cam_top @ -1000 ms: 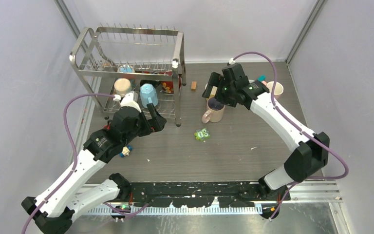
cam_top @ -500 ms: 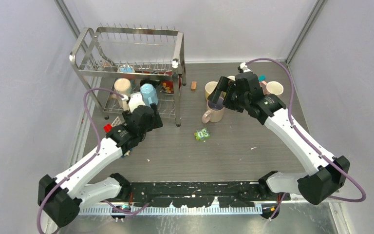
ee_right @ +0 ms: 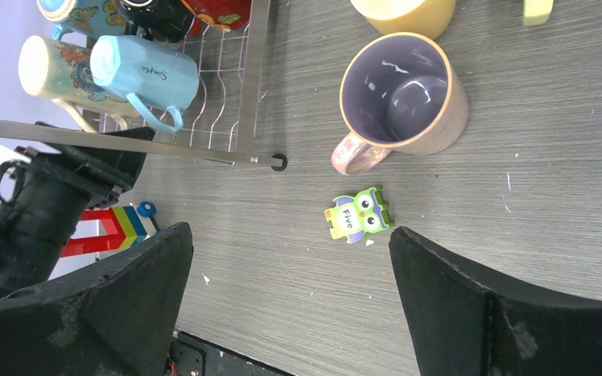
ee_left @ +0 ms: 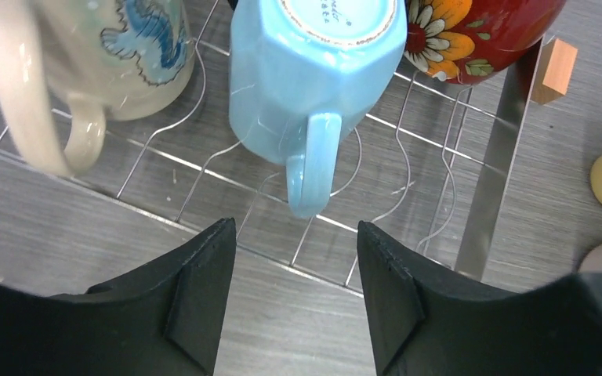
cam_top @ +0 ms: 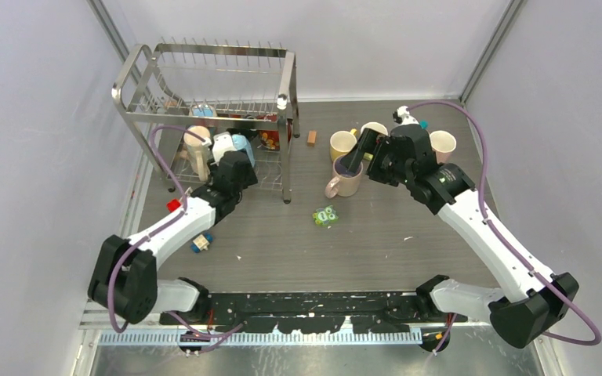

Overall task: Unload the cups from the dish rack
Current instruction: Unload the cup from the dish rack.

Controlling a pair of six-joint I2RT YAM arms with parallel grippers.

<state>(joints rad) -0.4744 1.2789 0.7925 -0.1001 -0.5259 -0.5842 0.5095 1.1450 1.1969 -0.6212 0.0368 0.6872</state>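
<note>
Left gripper: jaws spread, gripping nothing.
Light blue faceted ceramic mug: upside down in the lower tier of the shiny steel wire dish rack, handle just ahead of that gap, untouched.
Right gripper: jaws wide apart over the grey table.

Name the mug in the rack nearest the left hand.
The light blue mug: its handle points straight at the left hand; the cream mug and the red mug flank it.

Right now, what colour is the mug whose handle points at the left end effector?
The mug is light blue, clearest in the left wrist view.
</note>
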